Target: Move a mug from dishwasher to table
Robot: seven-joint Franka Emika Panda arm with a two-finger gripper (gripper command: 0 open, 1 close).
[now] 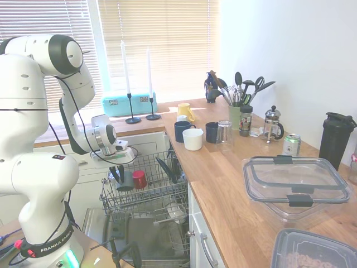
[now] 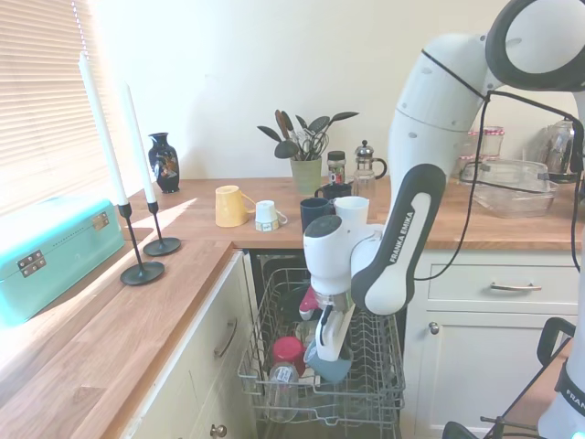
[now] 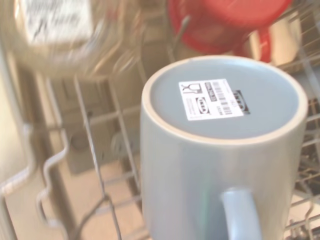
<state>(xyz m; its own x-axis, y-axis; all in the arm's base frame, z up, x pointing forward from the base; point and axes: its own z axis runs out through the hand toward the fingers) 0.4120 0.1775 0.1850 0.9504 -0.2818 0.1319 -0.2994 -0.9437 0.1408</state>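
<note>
One red mug (image 2: 289, 351) crowds the grey mug (image 2: 331, 364) — fingers (image 2: 333, 340) clamped on it.

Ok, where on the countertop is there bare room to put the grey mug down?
Bare wood on the table lies between the white cup and the clear lidded container, along the front edge. Crowded: the far corner around the navy mugs, utensil pot and French press.
</note>
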